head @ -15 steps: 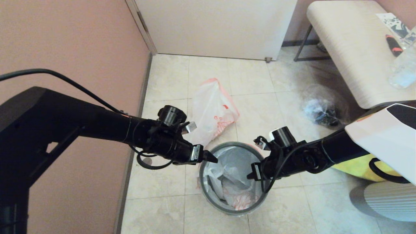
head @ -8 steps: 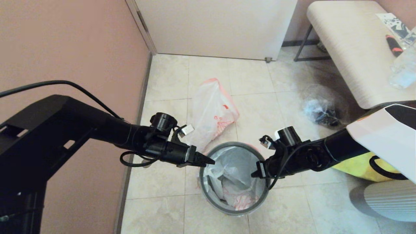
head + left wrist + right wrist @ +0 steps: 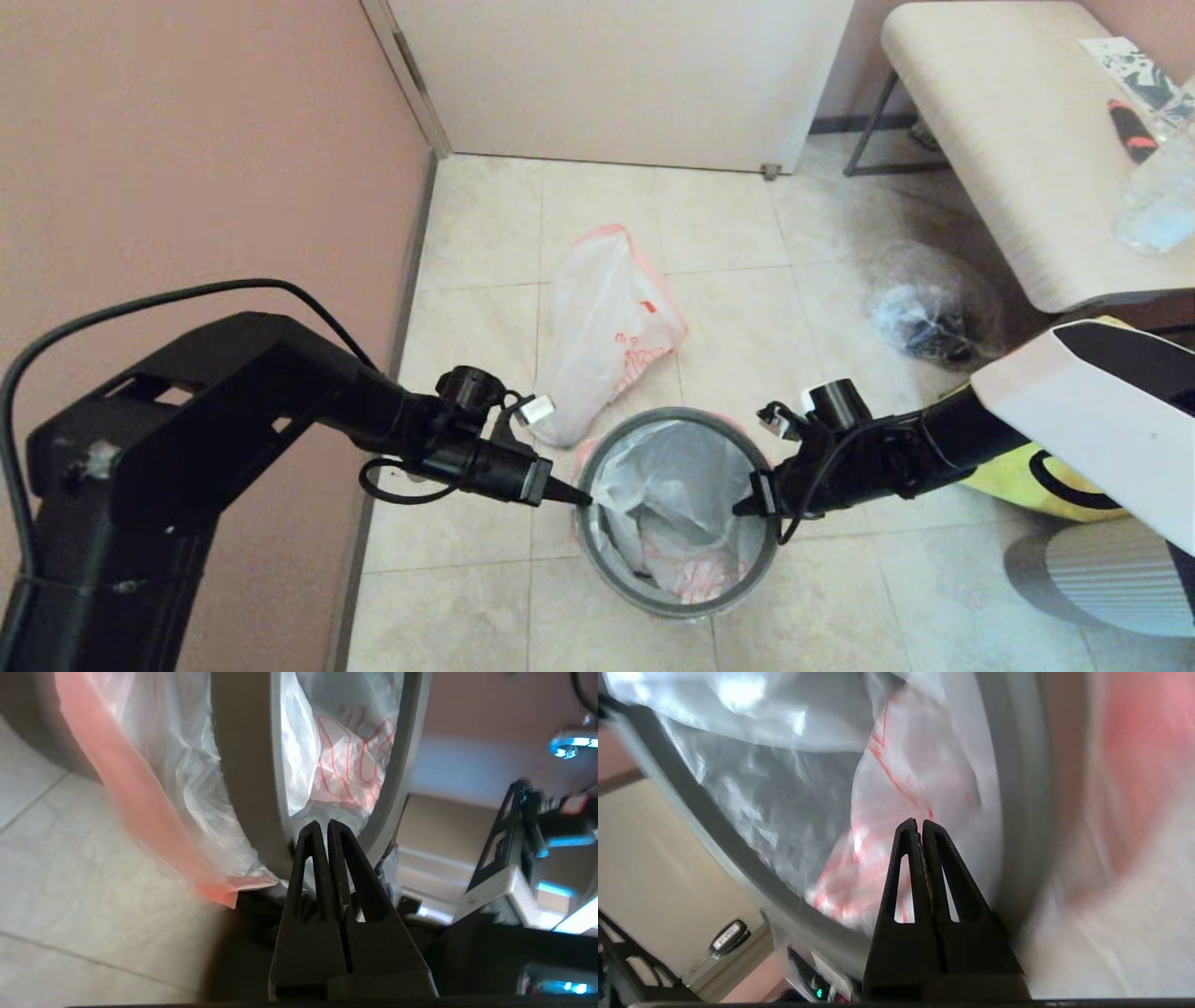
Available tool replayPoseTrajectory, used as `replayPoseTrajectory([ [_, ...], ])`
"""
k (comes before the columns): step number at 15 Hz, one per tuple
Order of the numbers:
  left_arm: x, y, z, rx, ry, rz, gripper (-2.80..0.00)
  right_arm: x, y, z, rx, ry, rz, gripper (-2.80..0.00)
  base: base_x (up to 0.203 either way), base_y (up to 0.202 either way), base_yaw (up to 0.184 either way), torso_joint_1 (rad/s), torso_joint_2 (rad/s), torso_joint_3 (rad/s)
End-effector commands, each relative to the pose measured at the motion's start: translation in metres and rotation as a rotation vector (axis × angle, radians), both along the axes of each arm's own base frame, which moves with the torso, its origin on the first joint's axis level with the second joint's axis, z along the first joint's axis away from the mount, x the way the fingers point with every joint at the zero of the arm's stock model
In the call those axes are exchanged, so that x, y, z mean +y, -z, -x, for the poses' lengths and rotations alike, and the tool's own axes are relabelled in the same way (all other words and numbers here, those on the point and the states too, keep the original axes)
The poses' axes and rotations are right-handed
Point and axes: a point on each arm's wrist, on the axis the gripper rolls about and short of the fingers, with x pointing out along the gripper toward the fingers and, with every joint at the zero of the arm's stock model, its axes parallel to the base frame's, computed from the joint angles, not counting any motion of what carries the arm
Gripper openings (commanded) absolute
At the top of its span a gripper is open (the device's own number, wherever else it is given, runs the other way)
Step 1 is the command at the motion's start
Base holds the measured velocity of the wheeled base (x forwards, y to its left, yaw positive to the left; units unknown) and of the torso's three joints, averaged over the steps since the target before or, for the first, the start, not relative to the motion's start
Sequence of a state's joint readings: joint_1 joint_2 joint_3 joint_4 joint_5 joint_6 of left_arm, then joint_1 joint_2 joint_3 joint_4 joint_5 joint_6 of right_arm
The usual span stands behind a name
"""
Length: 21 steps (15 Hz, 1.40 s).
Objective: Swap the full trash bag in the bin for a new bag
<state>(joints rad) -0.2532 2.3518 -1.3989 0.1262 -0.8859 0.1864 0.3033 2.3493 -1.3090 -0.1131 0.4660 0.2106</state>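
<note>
Head view: the bin [image 3: 676, 604] stands on the tiled floor, near and centre. The new bag [image 3: 667, 495] lines it, crumpled, red print low on its near side. No rubbish visible inside. A flat, empty-looking white bag [image 3: 605, 327] lies on the floor just beyond the bin, far side, touching or nearly touching it; I cannot tell which.

Left gripper [image 3: 579, 499] is at the bin's left rim and right gripper [image 3: 742, 510] at its right rim. Both have fingers pressed together. Neither wrist view shows film caught between the tips.

Left wrist view: tips sit at the grey ring [image 3: 247, 765], and a pink-orange handle [image 3: 135, 793] hangs outside the bin wall.

Step in hand, as I judge it: old bag out, new bag in, now seating its mouth around the rim. Late in the task.

Next move, my estimate: spread the film outward and down over the ring on both sides at once. Keep pressure light, because the bin is small and could tip or slide.

Right of the bin, well apart, is a clear bag with dark lumps [image 3: 920, 317]. It looks like the full trash bag.
</note>
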Motion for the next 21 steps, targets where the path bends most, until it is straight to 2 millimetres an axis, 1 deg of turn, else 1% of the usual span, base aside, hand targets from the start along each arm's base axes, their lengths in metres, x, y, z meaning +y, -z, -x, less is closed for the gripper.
replayPoseTrajectory([
  [1, 0.003, 0.018, -0.007, 0.018, -0.009, -0.029, -2.8, -0.009, 0.034, -0.011, 0.045, 0.019, 0.018, -2.8, 0.0, 0.0, 0.0, 0.0, 0.0, 0.0],
  [2, 0.003, 0.019, -0.008, 0.018, -0.013, -0.039, -2.8, -0.009, 0.039, -0.014, 0.042, 0.017, 0.02, -2.8, 0.0, 0.0, 0.0, 0.0, 0.0, 0.0],
  [3, 0.003, 0.021, -0.009, 0.017, -0.019, -0.052, -2.8, -0.008, 0.039, -0.016, 0.038, 0.016, 0.019, -2.8, 0.0, 0.0, 0.0, 0.0, 0.0, 0.0],
  [5, 0.002, 0.023, -0.009, 0.017, -0.024, -0.066, -2.8, -0.005, 0.03, -0.015, 0.02, 0.01, 0.014, -2.8, 0.0, 0.0, 0.0, 0.0, 0.0, 0.0],
  [6, 0.002, 0.023, -0.009, 0.016, -0.025, -0.067, -2.8, -0.004, 0.02, -0.014, 0.004, 0.007, 0.009, -2.8, 0.0, 0.0, 0.0, 0.0, 0.0, 0.0],
  [7, 0.002, 0.021, -0.008, 0.016, -0.024, -0.067, -2.8, -0.003, 0.008, -0.012, -0.016, 0.006, 0.002, -2.8, 0.0, 0.0, 0.0, 0.0, 0.0, 0.0],
  [8, 0.002, 0.013, -0.004, 0.005, -0.02, -0.06, -2.8, -0.001, -0.011, -0.006, -0.044, -0.001, -0.005, -2.8, 0.0, 0.0, 0.0, 0.0, 0.0, 0.0],
  [9, 0.0, 0.0, 0.0, -0.019, -0.012, -0.048, -2.8, 0.001, -0.031, 0.002, -0.075, -0.007, -0.012, -2.8, 0.0, 0.0, 0.0, 0.0, 0.0, 0.0],
  [10, -0.003, -0.024, 0.006, -0.059, -0.007, -0.033, -2.8, 0.001, -0.058, 0.013, -0.122, -0.011, -0.019, -2.8, 0.0, 0.0, 0.0, 0.0, 0.0, 0.0],
  [11, -0.004, -0.053, 0.015, -0.106, -0.008, -0.012, -2.8, 0.001, -0.086, 0.028, -0.176, -0.01, -0.025, -2.8, 0.0, 0.0, 0.0, 0.0, 0.0, 0.0],
  [12, -0.005, -0.089, 0.03, -0.153, -0.016, 0.013, -2.8, 0.0, -0.114, 0.045, -0.233, 0.001, -0.022, -2.8, 0.0, 0.0, 0.0, 0.0, 0.0, 0.0],
  [13, -0.005, -0.126, 0.049, -0.191, -0.038, 0.033, -2.8, -0.002, -0.14, 0.064, -0.287, 0.034, 0.004, -2.8, 0.0, 0.0, 0.0, 0.0, 0.0, 0.0],
  [14, -0.002, -0.158, 0.072, -0.234, -0.077, 0.033, -2.8, -0.006, -0.163, 0.082, -0.339, 0.087, 0.046, -2.8, 0.0, 0.0, 0.0, 0.0, 0.0, 0.0],
  [15, 0.004, -0.184, 0.097, -0.287, -0.139, 0.008, -2.8, -0.012, -0.185, 0.1, -0.392, 0.145, 0.084, -2.8, 0.0, 0.0, 0.0, 0.0, 0.0, 0.0],
  [17, 0.02, -0.227, 0.151, -0.41, -0.297, -0.044, -2.8, -0.031, -0.227, 0.14, -0.502, 0.292, 0.163, -2.8, 0.0, 0.0, 0.0, 0.0, 0.0, 0.0],
  [19, 0.04, -0.268, 0.216, -0.554, -0.445, -0.016, -2.8, -0.062, -0.26, 0.177, -0.604, 0.473, 0.224, -2.8, 0.0, 0.0, 0.0, 0.0, 0.0, 0.0],
  [20, 0.052, -0.282, 0.251, -0.629, -0.53, 0.006, -2.8, -0.077, -0.273, 0.2, -0.642, 0.532, 0.239, -2.8, 0.0, 0.0, 0.0, 0.0, 0.0, 0.0],
  [21, 0.064, -0.291, 0.28, -0.693, -0.621, 0.021, -2.8, -0.089, -0.282, 0.222, -0.665, 0.573, 0.255, -2.8, 0.0, 0.0, 0.0, 0.0, 0.0, 0.0],
])
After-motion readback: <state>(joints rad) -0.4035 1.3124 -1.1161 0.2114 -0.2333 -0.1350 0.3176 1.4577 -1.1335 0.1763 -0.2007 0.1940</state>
